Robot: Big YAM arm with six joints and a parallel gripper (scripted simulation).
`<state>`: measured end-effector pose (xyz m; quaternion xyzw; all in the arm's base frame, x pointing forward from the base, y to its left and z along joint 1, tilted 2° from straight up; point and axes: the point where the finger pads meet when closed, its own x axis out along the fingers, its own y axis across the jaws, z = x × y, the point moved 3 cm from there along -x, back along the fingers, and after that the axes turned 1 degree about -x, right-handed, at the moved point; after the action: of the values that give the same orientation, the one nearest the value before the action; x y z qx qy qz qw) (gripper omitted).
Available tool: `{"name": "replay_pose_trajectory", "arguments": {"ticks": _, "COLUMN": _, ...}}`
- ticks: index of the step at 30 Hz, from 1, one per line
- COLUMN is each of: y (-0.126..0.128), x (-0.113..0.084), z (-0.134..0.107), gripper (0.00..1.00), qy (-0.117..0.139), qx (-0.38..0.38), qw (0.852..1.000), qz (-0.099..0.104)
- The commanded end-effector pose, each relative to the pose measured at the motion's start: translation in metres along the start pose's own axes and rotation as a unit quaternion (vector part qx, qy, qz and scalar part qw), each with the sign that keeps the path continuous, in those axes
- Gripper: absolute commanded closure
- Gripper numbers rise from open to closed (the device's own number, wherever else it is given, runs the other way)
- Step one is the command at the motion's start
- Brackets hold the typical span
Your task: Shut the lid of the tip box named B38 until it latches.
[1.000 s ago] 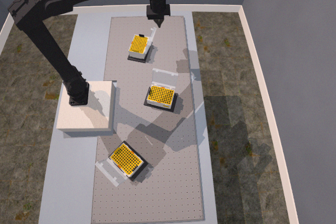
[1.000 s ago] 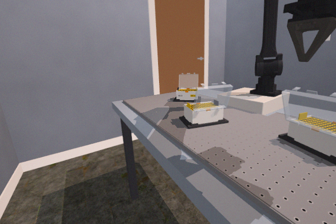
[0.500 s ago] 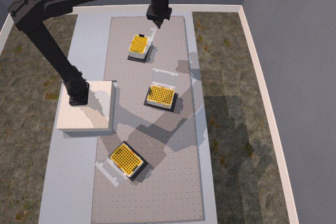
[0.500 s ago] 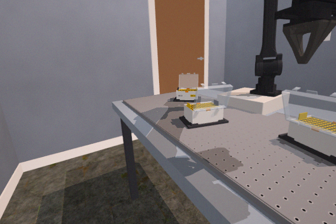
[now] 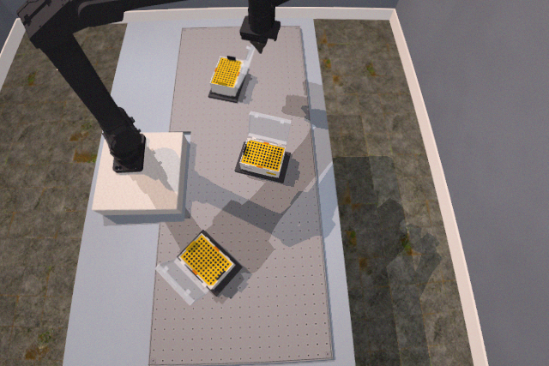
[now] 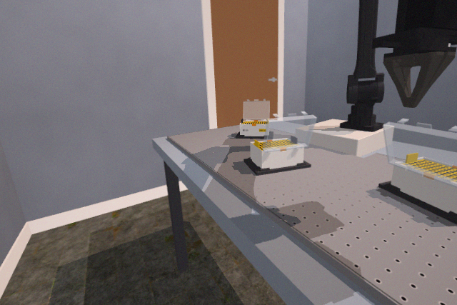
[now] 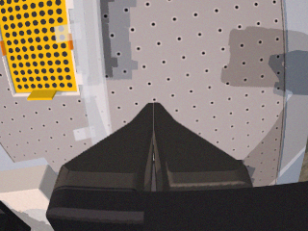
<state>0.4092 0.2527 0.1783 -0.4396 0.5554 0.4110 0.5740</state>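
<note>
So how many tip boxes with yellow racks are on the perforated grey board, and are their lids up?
3. One at the far end beside the shut gripper, one mid-board, one at the near end. All three clear lids stand open; none appears hidden.

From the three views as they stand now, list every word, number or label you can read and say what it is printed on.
None can be read.
White sticker on the far tip box: dark marks, too small and blurred.
Yellow label beside it: blurred.
Middle tip box and near tip box: no sticker in view.
</note>
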Motion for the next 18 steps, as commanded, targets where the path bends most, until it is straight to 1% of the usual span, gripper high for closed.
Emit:
{"name": "replay_pose_trajectory", "arguments": {"ticks": 1, "y": -0.006, "x": 0.009, "z": -0.004, "gripper": 1.0, "qy": 0.007, "qx": 0.015, "qw": 1.0, "qz": 0.005}}
{"name": "replay_pose_trajectory", "arguments": {"ticks": 2, "y": -0.006, "x": 0.009, "z": -0.004, "gripper": 1.0, "qy": 0.007, "qx": 0.015, "qw": 1.0, "qz": 0.005}}
{"name": "replay_pose_trajectory", "arguments": {"ticks": 3, "y": -0.011, "x": 0.0, "z": 0.002, "gripper": 1.0, "qy": -0.002, "qx": 0.015, "qw": 1.0, "qz": -0.003}}
{"name": "replay_pose_trajectory", "arguments": {"ticks": 4, "y": -0.007, "x": -0.009, "z": 0.005, "gripper": 1.0, "qy": -0.01, "qx": 0.004, "qw": 1.0, "qz": -0.009}}
{"name": "replay_pose_trajectory", "arguments": {"ticks": 5, "y": -0.013, "x": -0.022, "z": 0.003, "gripper": 1.0, "qy": -0.021, "qx": 0.016, "qw": 0.999, "qz": -0.019}}
{"name": "replay_pose_trajectory", "arguments": {"ticks": 8, "y": -0.014, "x": -0.022, "z": 0.003, "gripper": 1.0, "qy": -0.021, "qx": 0.016, "qw": 0.999, "qz": -0.019}}
{"name": "replay_pose_trajectory", "arguments": {"ticks": 9, "y": -0.014, "x": -0.018, "z": 0.003, "gripper": 1.0, "qy": -0.017, "qx": 0.016, "qw": 1.0, "qz": -0.016}}
{"name": "replay_pose_trajectory", "arguments": {"ticks": 10, "y": -0.007, "x": -0.009, "z": 0.005, "gripper": 1.0, "qy": -0.01, "qx": 0.004, "qw": 1.0, "qz": -0.009}}
{"name": "replay_pose_trajectory", "arguments": {"ticks": 13, "y": -0.007, "x": -0.009, "z": 0.005, "gripper": 1.0, "qy": -0.01, "qx": 0.004, "qw": 1.0, "qz": -0.009}}
{"name": "replay_pose_trajectory", "arguments": {"ticks": 14, "y": -0.014, "x": -0.017, "z": 0.003, "gripper": 1.0, "qy": -0.017, "qx": 0.016, "qw": 1.0, "qz": -0.016}}
{"name": "replay_pose_trajectory", "arguments": {"ticks": 17, "y": -0.014, "x": -0.017, "z": 0.003, "gripper": 1.0, "qy": -0.017, "qx": 0.016, "qw": 1.0, "qz": -0.016}}
{"name": "replay_pose_trajectory", "arguments": {"ticks": 18, "y": -0.009, "x": -0.001, "z": -0.001, "gripper": 1.0, "qy": -0.007, "qx": 0.015, "qw": 1.0, "qz": -0.008}}
